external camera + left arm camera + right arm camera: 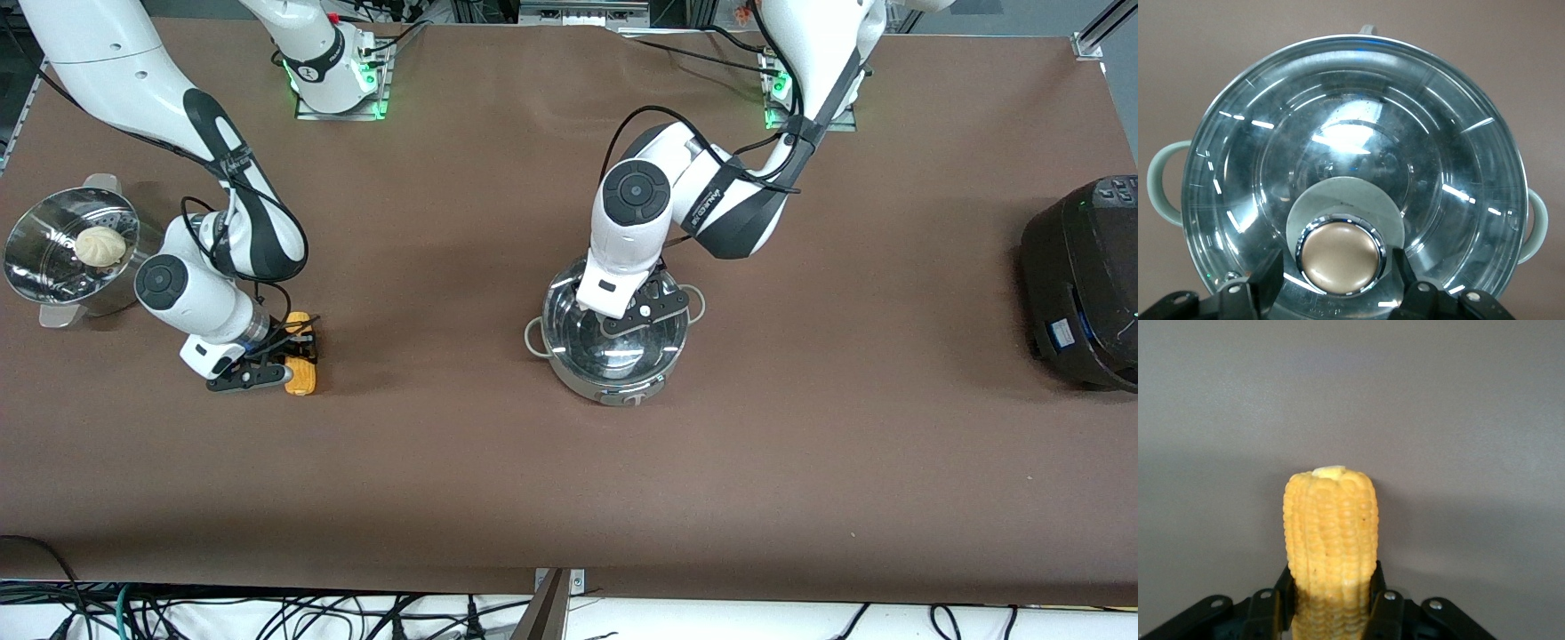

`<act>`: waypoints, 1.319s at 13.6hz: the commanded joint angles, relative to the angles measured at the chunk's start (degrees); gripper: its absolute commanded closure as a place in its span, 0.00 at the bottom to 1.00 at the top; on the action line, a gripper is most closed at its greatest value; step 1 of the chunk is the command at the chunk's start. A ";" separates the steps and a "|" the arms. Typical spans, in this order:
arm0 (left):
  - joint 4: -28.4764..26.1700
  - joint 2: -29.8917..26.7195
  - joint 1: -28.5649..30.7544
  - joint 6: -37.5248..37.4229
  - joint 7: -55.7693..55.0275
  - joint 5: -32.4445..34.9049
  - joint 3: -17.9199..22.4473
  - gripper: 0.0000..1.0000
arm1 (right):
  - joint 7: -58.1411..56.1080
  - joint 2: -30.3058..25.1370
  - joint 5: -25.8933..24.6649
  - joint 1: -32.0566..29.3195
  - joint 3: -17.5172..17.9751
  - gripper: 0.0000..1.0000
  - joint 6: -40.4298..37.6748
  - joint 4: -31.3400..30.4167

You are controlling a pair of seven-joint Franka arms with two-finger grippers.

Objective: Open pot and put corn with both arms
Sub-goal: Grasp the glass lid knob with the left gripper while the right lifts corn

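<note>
Brown cloth covered the table (800,427). My left gripper (1338,293) had its jaws apart around the knob of the lid (1338,133), not yet lifted off the one pot (613,356). My right gripper (1331,607) was clamped on the one corn cob (1331,540), low beside the steamer (53,267)

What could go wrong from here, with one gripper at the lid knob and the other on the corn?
1. The left gripper straddles the knob low down with its fingers apart; a shallow close could slip off, dropping the glass lid onto the pot.
2. The right gripper pinches the corn around its middle, but it may still tilt or slide out when lifted.
3. The lid is on; bringing the corn early risks the arms colliding.
</note>
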 commanded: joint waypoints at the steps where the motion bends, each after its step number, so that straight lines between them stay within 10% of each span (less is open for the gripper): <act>1: 2.46 1.12 -0.26 -0.39 0.86 1.84 0.45 0.29 | -1.36 -1.65 0.59 -0.53 0.58 1.00 -1.70 -0.81; 12: 3.34 1.21 -0.26 -0.39 1.30 2.02 1.07 0.39 | -0.30 -14.04 0.76 -0.26 3.92 1.00 -39.46 17.54; 14: 3.34 1.21 -0.18 -0.39 1.39 2.02 1.07 0.59 | -0.39 -14.13 0.76 -0.35 4.10 1.00 -42.73 20.45; 16: 3.34 0.77 -0.18 -1.09 2.43 2.10 1.07 1.00 | -0.48 -14.13 0.76 -0.35 4.01 1.00 -45.81 23.44; 18: 3.43 -0.80 0.26 -2.58 3.84 2.02 1.15 1.00 | -0.31 -14.13 0.76 -0.35 4.01 1.00 -49.41 26.51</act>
